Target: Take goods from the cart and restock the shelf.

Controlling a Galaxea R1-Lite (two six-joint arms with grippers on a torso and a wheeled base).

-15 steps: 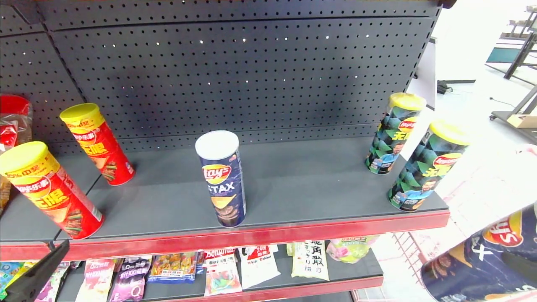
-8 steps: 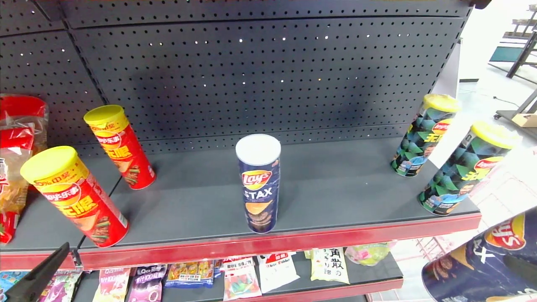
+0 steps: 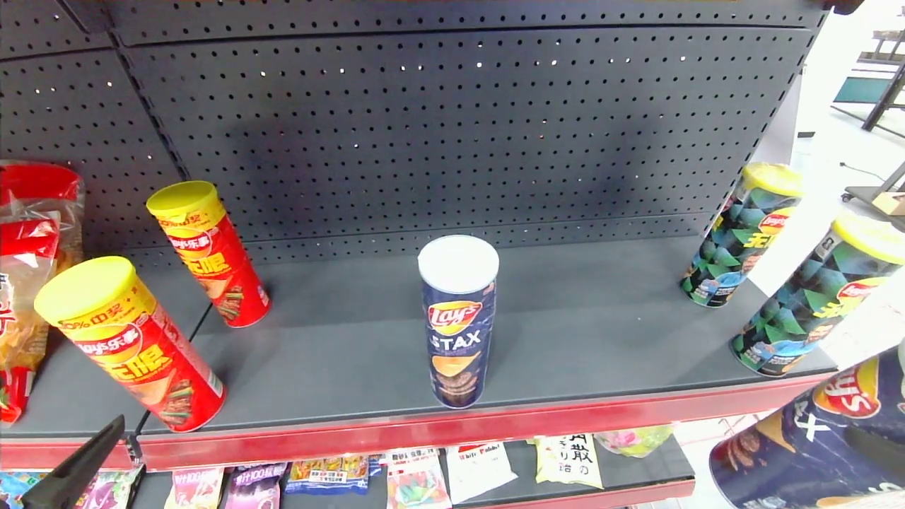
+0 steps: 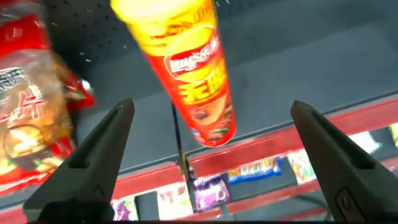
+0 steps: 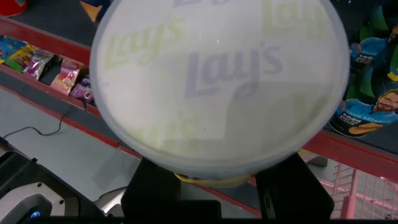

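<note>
My right gripper [image 5: 221,186] is shut on a dark blue chip can [image 3: 813,438], held tilted below and to the right of the shelf's front corner; its white lid [image 5: 217,81] faces the right wrist camera. A matching blue can [image 3: 456,332] stands upright near the front middle of the grey shelf board [image 3: 580,318]. My left gripper [image 4: 211,112] is open with nothing in it, low in front of the shelf's left part, facing a red can [image 4: 199,81]. One of its fingers [image 3: 71,470] pokes up at the lower left.
Two red cans with yellow lids [image 3: 134,346] [image 3: 208,254] stand at the shelf's left, beside snack bags [image 3: 21,283]. Two green-patterned cans [image 3: 742,237] [image 3: 813,311] stand at its right end. A red lip [image 3: 495,424] edges the board. Packets [image 3: 424,481] lie on the lower shelf.
The head camera has turned, so the whole shelf sits further right in the picture. The goods on it have not moved. The held can stays at the lower right.
</note>
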